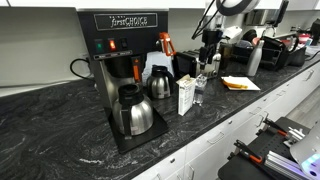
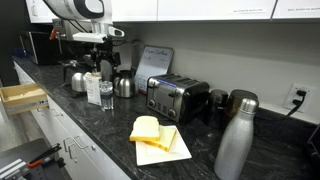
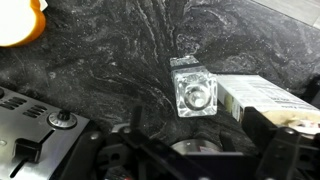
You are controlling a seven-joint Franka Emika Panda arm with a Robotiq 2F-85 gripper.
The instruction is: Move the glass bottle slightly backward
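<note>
Your gripper (image 3: 200,142) hangs above the glass bottle (image 3: 193,95), its 2 fingers spread; the bottle stands just beside the white carton (image 3: 262,100), toward the bread.

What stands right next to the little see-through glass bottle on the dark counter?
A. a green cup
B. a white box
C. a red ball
B: in the wrist view the white rectangular carton stands right beside the small clear glass bottle on the dark stone counter; no red ball or green cup is there.
</note>
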